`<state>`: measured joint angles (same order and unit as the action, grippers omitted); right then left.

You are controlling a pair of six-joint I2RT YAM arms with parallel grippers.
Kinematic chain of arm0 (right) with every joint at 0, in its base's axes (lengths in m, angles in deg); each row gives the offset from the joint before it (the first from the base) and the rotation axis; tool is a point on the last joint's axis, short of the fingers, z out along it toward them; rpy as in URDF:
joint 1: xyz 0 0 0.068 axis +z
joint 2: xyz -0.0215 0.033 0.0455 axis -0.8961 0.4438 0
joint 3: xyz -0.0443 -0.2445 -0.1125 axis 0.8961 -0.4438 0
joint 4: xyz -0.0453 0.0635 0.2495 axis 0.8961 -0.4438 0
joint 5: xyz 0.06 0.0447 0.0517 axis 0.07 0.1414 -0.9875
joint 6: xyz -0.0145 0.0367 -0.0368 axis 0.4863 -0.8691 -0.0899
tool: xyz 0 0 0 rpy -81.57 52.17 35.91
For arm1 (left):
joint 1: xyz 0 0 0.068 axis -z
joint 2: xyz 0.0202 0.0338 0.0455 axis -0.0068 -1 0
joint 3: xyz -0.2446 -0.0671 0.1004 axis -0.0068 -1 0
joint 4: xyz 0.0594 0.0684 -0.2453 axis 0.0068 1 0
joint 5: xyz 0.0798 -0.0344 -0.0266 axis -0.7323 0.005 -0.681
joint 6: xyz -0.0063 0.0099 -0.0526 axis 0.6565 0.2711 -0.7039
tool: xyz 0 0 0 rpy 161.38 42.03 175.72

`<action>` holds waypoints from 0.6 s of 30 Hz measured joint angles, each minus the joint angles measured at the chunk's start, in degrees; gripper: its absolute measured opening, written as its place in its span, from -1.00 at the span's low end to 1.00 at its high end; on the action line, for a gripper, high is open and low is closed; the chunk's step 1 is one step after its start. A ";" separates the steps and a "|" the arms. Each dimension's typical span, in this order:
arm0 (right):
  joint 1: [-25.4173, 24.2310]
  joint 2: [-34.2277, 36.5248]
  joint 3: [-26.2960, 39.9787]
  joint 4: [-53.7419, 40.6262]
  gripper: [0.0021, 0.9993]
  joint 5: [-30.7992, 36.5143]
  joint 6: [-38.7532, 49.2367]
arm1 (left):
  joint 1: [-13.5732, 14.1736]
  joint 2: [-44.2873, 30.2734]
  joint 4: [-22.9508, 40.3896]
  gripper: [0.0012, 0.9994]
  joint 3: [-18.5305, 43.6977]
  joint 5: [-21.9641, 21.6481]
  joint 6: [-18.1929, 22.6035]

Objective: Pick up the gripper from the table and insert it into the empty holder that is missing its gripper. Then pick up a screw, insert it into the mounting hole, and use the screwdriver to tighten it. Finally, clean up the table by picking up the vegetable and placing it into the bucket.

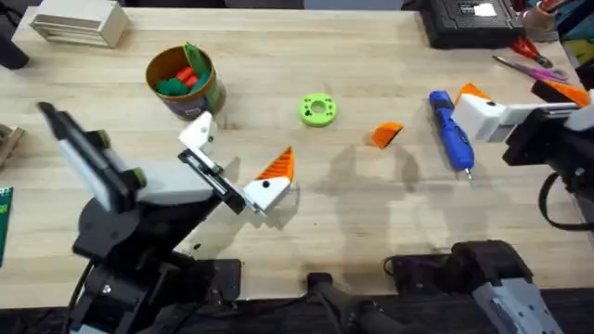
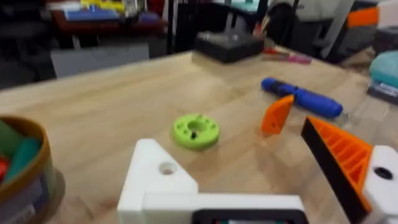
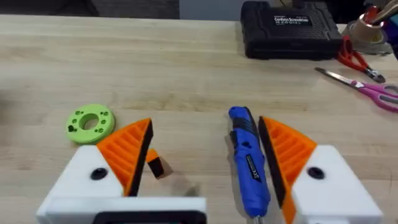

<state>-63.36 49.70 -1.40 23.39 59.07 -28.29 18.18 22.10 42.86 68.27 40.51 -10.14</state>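
The loose orange gripper (image 1: 386, 134) (image 2: 277, 115) (image 3: 159, 167) lies on the table between the green ring and the blue screwdriver (image 1: 452, 132) (image 2: 303, 99) (image 3: 249, 162). My left gripper (image 1: 237, 154) (image 2: 230, 142) is open; its one side is the bare white holder (image 1: 198, 135) (image 2: 159, 175), its other carries an orange pad. Raised over the screwdriver, my right gripper (image 1: 516, 100) (image 3: 205, 140) is open and empty. The bucket (image 1: 184, 82) (image 2: 22, 165) holds red and green toy pieces; whether the vegetable is among them I cannot tell. The screw is too small to make out.
A bright green ring (image 1: 317, 109) (image 2: 195, 131) (image 3: 91, 122) lies mid-table. Pink-handled scissors (image 1: 529, 69) (image 3: 367, 86) and a black case (image 1: 469, 20) (image 3: 291, 28) sit at the far right. A pale box (image 1: 79, 23) is at the far left.
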 joint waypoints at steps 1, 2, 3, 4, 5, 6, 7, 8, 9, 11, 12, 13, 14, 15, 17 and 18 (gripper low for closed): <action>0.00 0.00 0.02 0.00 0.98 0.00 0.00 | 0.00 -0.02 1.89 0.97 0.00 -0.14 -0.14; 0.00 0.00 0.02 -0.01 0.98 0.00 0.00 | 0.00 -0.01 3.36 0.97 0.00 -0.18 -0.29; 0.00 0.00 0.02 0.00 0.98 0.00 0.00 | 0.00 -0.13 3.41 0.97 0.00 -0.32 -0.37; 0.00 0.00 0.02 -0.01 0.98 0.00 0.00 | 0.00 -0.09 3.39 0.97 0.01 -0.33 -0.39; 0.00 0.00 0.02 0.00 0.98 0.00 0.00 | 0.00 -0.11 3.39 0.97 0.00 -0.35 -0.42; 0.00 0.00 0.02 -0.02 0.98 0.00 0.00 | 0.00 -0.11 3.39 0.97 0.00 -0.33 -0.42; 0.00 0.00 0.01 0.00 0.98 0.00 0.00 | 0.00 -0.11 3.39 0.97 0.00 -0.34 -0.42; 0.00 0.00 0.00 0.00 0.98 0.00 0.00 | 0.00 -0.11 3.39 0.97 0.00 -0.33 -0.42; 0.00 0.00 0.00 0.00 0.98 0.00 0.00 | 0.00 -0.11 3.39 0.97 0.00 -0.33 -0.42; 0.00 0.00 0.00 -0.02 0.98 0.00 0.00 | 0.00 -0.11 3.39 0.97 0.00 -0.35 -0.42; 0.00 0.00 0.02 0.00 0.98 0.00 0.00 | 0.00 -0.11 3.39 0.97 0.00 -0.33 -0.42; 0.00 0.00 0.02 -0.02 0.98 0.00 0.01 | 0.00 -0.11 3.39 0.97 0.00 -0.34 -0.42; 0.00 0.00 0.01 -0.04 0.98 0.00 0.00 | 0.00 -0.11 3.39 0.98 0.01 -0.35 -0.42; 0.00 0.00 0.02 -0.11 0.98 0.00 0.00 | 0.00 -0.11 3.39 0.97 0.00 -0.35 -0.42; 0.00 0.00 0.01 -0.21 0.98 0.00 0.00 | 0.00 -0.11 3.39 0.97 0.00 -0.34 -0.42; 0.00 0.00 0.02 -0.22 0.98 0.00 0.00 | 0.00 -0.11 3.39 0.97 0.00 -0.35 -0.42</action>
<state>-63.36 49.70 -1.38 23.17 59.07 -28.29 18.18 21.99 46.25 68.27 40.16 -10.56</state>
